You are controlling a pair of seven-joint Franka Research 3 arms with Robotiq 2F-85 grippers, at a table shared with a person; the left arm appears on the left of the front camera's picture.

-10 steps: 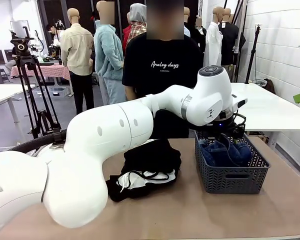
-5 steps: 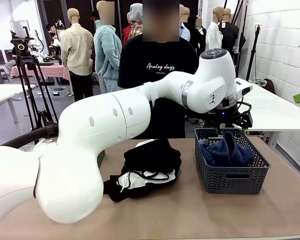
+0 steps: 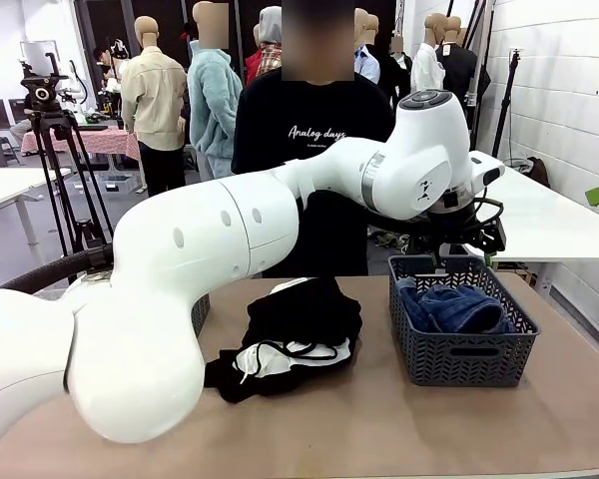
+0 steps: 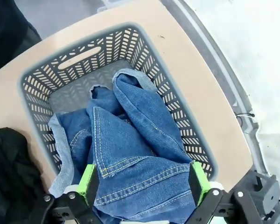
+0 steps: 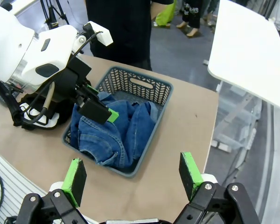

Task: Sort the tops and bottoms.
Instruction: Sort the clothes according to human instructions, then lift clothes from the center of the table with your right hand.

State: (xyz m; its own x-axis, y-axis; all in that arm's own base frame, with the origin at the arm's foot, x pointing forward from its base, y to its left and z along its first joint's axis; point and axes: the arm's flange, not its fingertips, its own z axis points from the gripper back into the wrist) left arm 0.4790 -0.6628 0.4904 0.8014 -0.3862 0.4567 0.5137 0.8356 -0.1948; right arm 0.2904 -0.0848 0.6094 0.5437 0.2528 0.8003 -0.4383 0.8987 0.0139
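Blue jeans [image 3: 457, 309] lie crumpled in the grey plastic basket [image 3: 464, 364] at the table's right. My left gripper [image 3: 457, 247] hangs open just above the basket's back rim, holding nothing. In the left wrist view its green pads [image 4: 88, 183] stand wide apart over the jeans [image 4: 130, 140] and the basket [image 4: 42, 88]. A heap of black and white clothes [image 3: 299, 324] lies at the table's middle. My right gripper [image 5: 133, 177] is open and empty, high up, off to the side of the basket [image 5: 144, 86].
A person in a black T-shirt [image 3: 314, 135] stands at the far side of the table. My left arm [image 3: 230, 249] spans the table from the left. Bare tabletop [image 3: 399, 429] lies in front of the basket. The table's right edge [image 5: 210, 135] is close to the basket.
My left gripper opened, let go of the jeans and rose out of the basket. The jeans settled lower into the basket.
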